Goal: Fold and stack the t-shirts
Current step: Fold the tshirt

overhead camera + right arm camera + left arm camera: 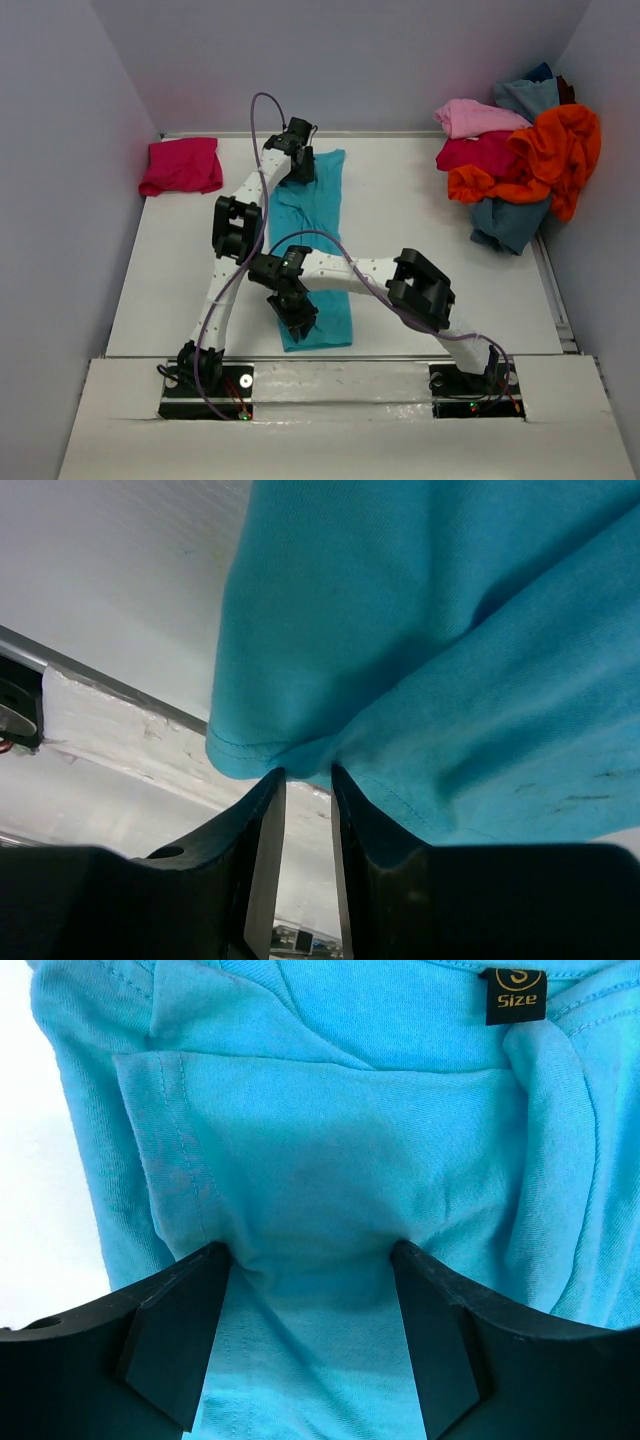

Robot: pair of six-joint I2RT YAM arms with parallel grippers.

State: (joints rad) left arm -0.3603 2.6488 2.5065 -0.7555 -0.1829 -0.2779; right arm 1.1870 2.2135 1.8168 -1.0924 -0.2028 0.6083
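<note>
Bright turquoise cotton t-shirt (322, 215) - folded into a long strip, lying down the middle of the white table (440, 230) from far edge to near edge.
Left gripper (312, 1252): jaws wide apart, pressed on the collar end, likely pinning it.
Right gripper (303, 772): jaws nearly together at the near hem - cannot tell whether clamped; presumably placed to fold that end over.

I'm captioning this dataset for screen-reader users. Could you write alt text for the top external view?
A turquoise t-shirt lies as a long strip on a white table, the left pincer on its far end, the right pincer at its near hem. A folded magenta t-shirt sits far left; a heap of loose shirts, far right.
</note>
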